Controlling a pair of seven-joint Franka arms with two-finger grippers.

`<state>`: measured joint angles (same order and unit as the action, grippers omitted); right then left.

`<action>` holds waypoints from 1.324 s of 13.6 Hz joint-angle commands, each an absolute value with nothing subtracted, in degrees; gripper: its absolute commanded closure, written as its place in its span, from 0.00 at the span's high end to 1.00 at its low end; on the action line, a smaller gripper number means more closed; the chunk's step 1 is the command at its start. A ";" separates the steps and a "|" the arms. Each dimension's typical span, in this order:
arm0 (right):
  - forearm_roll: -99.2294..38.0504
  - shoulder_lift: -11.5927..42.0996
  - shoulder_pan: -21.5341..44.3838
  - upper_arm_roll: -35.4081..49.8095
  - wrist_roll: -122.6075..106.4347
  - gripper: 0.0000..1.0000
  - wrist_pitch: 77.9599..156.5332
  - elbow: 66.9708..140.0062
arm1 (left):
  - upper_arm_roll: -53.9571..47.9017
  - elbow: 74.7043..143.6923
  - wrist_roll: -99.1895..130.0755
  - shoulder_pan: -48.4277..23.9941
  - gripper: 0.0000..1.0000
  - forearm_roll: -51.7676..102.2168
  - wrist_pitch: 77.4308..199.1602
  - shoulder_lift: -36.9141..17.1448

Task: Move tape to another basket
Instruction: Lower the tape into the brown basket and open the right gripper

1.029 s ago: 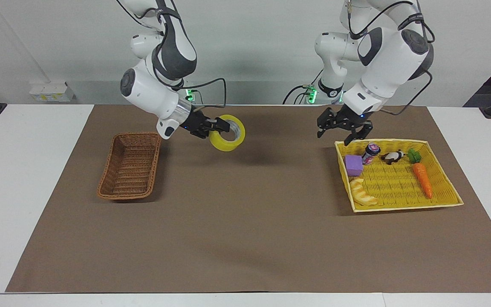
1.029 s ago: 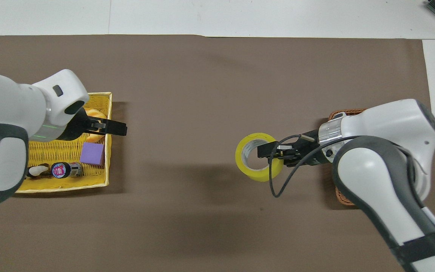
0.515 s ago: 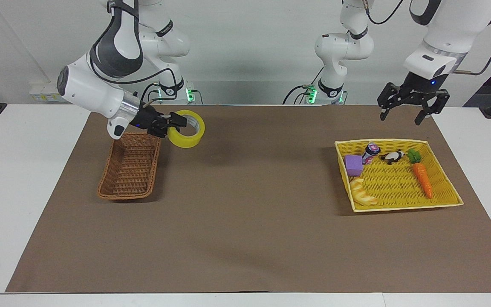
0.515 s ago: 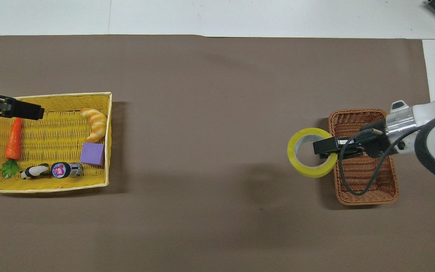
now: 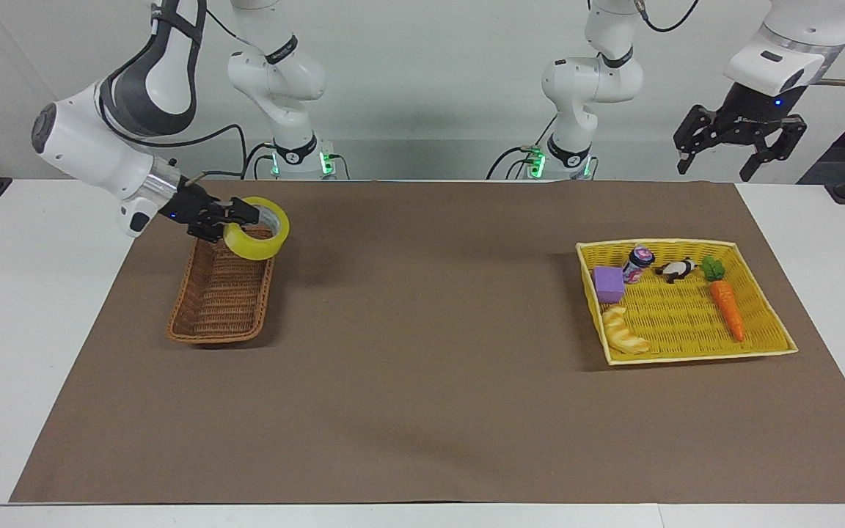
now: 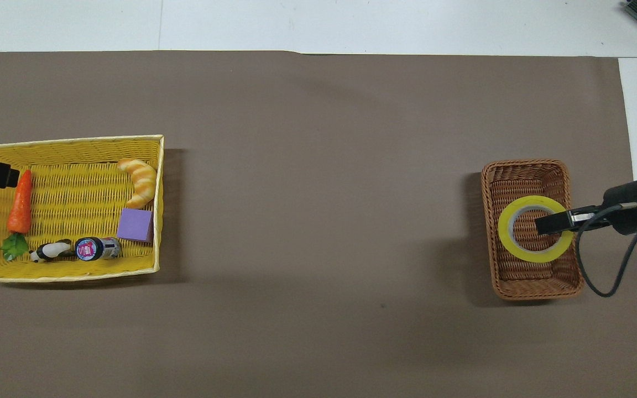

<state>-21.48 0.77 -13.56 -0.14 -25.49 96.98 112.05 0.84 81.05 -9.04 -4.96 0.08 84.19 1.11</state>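
Right gripper point(image 5: 235, 214), its fingers pinching the wall of the tape point(image 5: 257, 237), holds the roll tilted over the middle of the basket's length, where a release now risks it catching the rim and rolling onto the worktop point(image 5: 422, 381); left gripper point(image 5: 739, 139) waits, spread open, aloft.

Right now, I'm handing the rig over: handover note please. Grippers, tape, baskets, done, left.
Right gripper: shut on the tape, holding it in the air over the brown basket, above the middle of its length.
Left gripper: open, holding nothing, waiting raised past the yellow basket at its own end of the table.
Done: tape is out of the yellow basket and carried across.
Left: lower it into the brown basket, release, withdraw.
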 commanded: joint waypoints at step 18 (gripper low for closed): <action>1.14 3.69 -12.32 0.62 -51.15 0.00 125.06 122.60 | 1.58 82.88 -9.49 -2.81 1.00 -0.97 80.51 3.78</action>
<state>-0.31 5.20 -13.05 0.31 -50.13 122.97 120.67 2.05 81.38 -9.04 -3.35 0.00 80.56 2.44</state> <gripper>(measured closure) 1.000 0.000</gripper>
